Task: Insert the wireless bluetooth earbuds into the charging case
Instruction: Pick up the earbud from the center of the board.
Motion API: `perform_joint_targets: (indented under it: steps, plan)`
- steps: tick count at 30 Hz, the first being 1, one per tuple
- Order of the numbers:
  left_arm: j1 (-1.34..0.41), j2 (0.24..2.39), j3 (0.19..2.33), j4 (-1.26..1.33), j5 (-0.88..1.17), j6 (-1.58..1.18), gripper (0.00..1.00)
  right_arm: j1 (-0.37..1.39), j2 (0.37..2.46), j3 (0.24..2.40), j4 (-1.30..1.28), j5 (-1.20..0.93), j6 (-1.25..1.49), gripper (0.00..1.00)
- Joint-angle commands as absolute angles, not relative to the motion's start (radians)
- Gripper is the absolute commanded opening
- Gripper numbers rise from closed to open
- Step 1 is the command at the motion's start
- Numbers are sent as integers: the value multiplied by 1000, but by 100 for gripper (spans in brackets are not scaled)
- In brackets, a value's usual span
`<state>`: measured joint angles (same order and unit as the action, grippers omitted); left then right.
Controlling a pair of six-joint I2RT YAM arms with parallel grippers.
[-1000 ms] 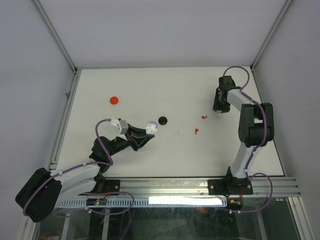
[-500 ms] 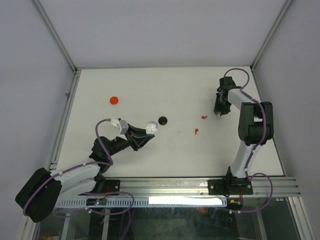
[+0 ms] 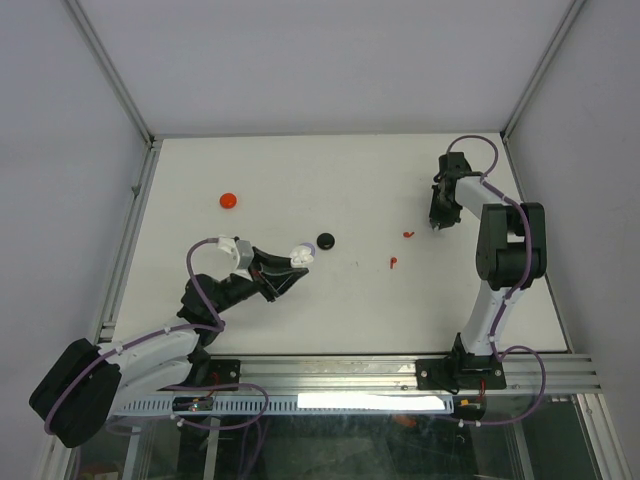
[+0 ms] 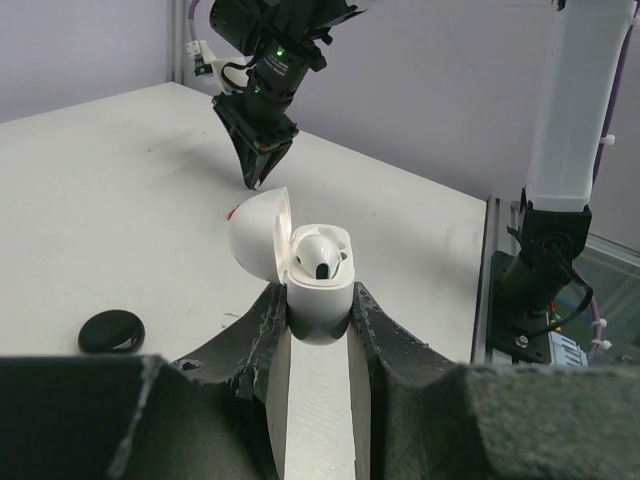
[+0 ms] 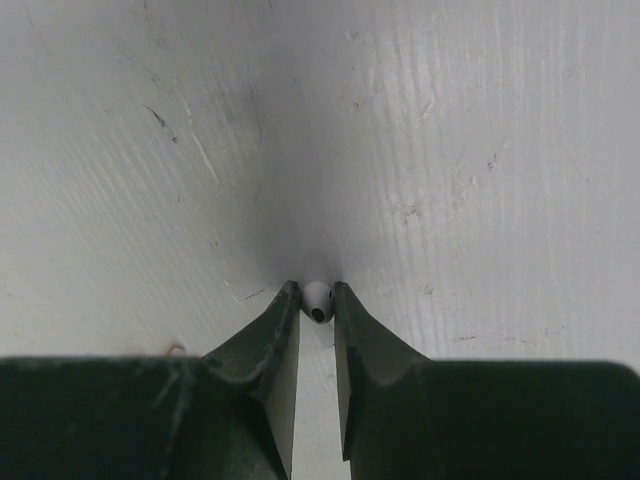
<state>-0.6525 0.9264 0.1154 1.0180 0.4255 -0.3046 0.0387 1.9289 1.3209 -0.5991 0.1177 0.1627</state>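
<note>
By the far right corner of the table [image 3: 300,170], right gripper [image 5: 316,292] pinches 1 tiny white earbud [image 5: 318,303]; left gripper [image 4: 318,298] clamps the open charging case [image 4: 300,275].

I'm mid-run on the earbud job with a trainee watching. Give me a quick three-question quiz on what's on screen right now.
1. True or false: the charging case in the left gripper has its lid shut.
2. The right gripper is closed on: A a black earbud; B a white earbud; C a lavender earbud.
3. Fill in: ___ red earbuds lie loose on the table.
Key: 1 false; 2 B; 3 two.
</note>
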Motion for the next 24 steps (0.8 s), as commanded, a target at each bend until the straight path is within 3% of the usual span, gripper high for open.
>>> perform_joint_targets:
  steps: [1, 24]
  plan:
    - [-646, 927, 98, 1137, 417, -343, 0, 39, 1856, 1302, -571, 61, 155, 17]
    - [-631, 953, 151, 1299, 444, -339, 0, 360, 1237, 1059, -127, -244, 243, 14]
